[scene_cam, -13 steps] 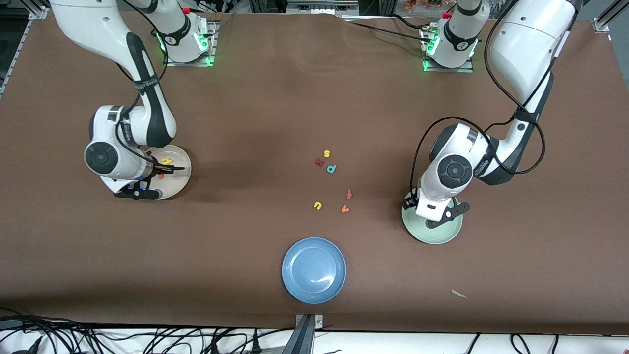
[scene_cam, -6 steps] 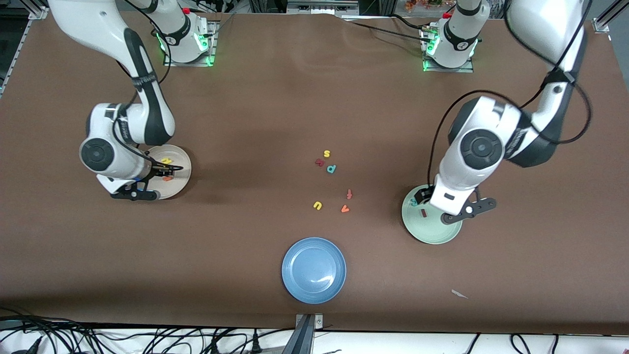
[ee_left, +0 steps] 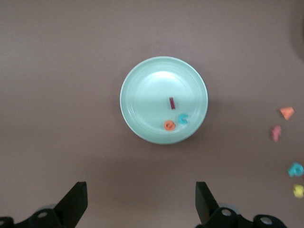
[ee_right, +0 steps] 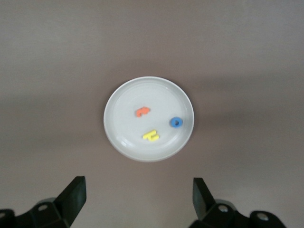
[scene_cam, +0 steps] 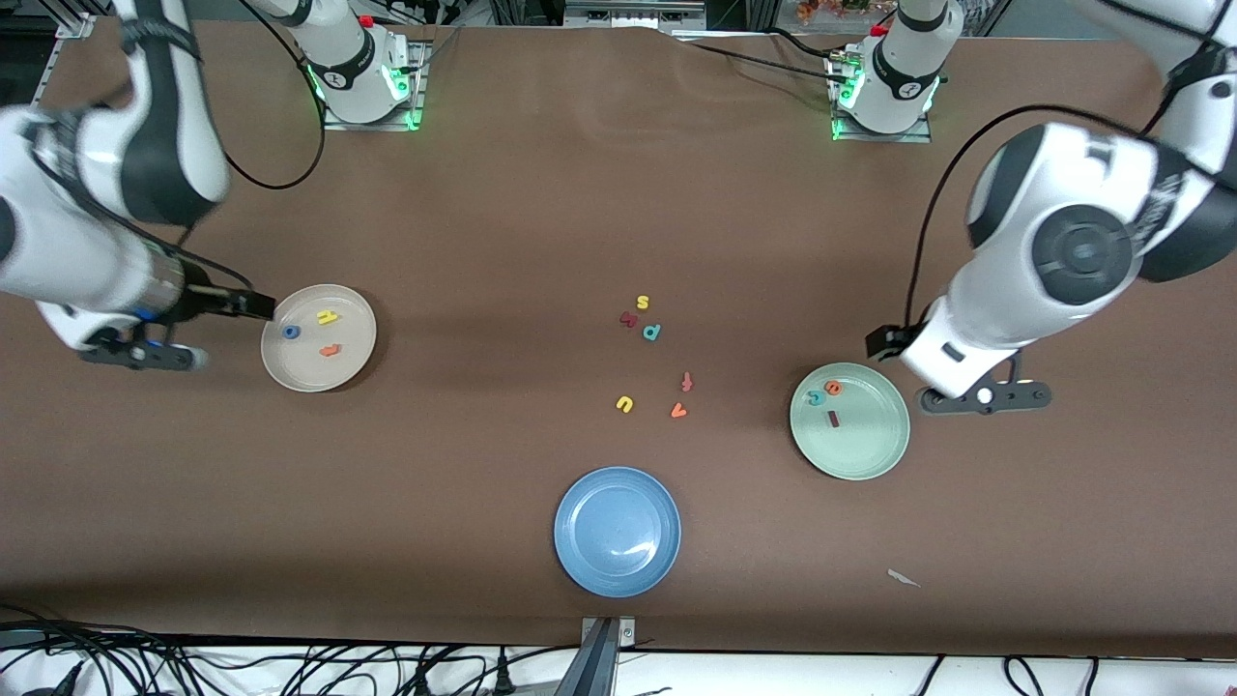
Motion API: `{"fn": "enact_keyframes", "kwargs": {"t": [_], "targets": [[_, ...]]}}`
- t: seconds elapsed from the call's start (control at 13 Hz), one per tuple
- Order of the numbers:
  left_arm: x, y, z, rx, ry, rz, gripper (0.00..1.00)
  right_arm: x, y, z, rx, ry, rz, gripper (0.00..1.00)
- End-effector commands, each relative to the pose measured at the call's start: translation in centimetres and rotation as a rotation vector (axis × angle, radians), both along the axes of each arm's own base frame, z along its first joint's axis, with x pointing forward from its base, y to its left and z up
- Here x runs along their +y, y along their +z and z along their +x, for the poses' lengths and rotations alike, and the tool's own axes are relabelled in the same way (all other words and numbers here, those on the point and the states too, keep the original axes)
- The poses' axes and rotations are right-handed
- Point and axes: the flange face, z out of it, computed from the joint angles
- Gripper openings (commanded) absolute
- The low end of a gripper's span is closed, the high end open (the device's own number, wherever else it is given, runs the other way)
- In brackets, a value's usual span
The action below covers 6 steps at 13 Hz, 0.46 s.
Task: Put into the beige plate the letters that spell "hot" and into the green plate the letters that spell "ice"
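The beige plate (scene_cam: 348, 365) (ee_right: 118, 137) holds the yellow h (scene_cam: 328, 316), the blue o (scene_cam: 290, 332) and the orange t (scene_cam: 330, 350). In the green plate (scene_cam: 870, 454) (ee_left: 142, 95) lie the teal c (scene_cam: 816, 397), the orange e (scene_cam: 833, 389) and the maroon i (scene_cam: 833, 419). My right gripper (scene_cam: 140, 356) (ee_right: 137, 197) hangs open and empty over the bare table, beside the beige plate toward the right arm's end. Open and empty too, my left gripper (scene_cam: 984, 396) (ee_left: 141, 202) is up over the table beside the green plate, toward the left arm's end.
A blue plate (scene_cam: 580, 565) sits near the front edge. Loose letters lie mid-table: a yellow s (scene_cam: 643, 303), a maroon letter (scene_cam: 628, 318), a teal d (scene_cam: 652, 333), a red f (scene_cam: 687, 382), a yellow u (scene_cam: 624, 404), an orange v (scene_cam: 678, 411). A paper scrap (scene_cam: 904, 578) lies near the front.
The right gripper opened, left the blue o in the beige plate, and lifted away toward its end. The left gripper rose off the green plate, uncovering its three letters.
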Motion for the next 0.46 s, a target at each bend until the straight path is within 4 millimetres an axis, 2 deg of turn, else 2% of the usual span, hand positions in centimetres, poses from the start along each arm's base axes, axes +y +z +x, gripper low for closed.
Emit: {"fn": "enact_keyframes", "kwargs": {"t": [0.0,0.23,0.38], "targets": [[1.3,5.6,-2.5,-0.01,-0.158,-0.027,1.0,0.4,5.8,0.3,0.003,0.003,-0.009,1.0],[5.3,10.3,-5.7,-0.033,-0.233,-0.093,1.0,-0.5,10.5,0.3,-0.06,0.002,-0.009,1.0],[7.8,10.8,-7.7,-0.034,-0.233,-0.14,1.0,-1.4,11.7,0.2,-0.078,-0.013,-0.008,1.0]]}}
